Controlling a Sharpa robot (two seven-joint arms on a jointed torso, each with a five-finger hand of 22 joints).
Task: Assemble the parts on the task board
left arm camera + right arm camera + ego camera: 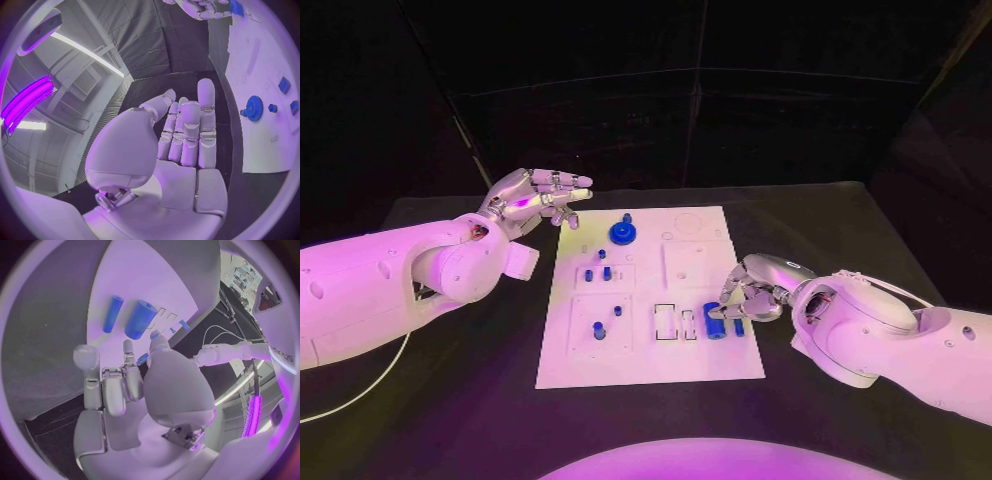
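L hand hovers off the far-left corner of the task board, fingers loosely apart, holding nothing; the L wrist view confirms it, palm bare and fingers nearly straight. On the board, just right of that hand, sits the blue gear. Nearer the board's middle stand small blue pegs, w/ open slots beside them. By the board's right edge lie the big blue cylinder and a thin blue rod next to it. R hand is at that edge, fingers curled nearly shut just by the cylinder, apparently not gripping it. Parts look small, light, rigid, prob smooth plastic, so likely slippery; I'd pinch the cylinder across its mid-length. R wrist view shows cylinder and rod lying clear beyond the fingertips, both seen in the head view too.
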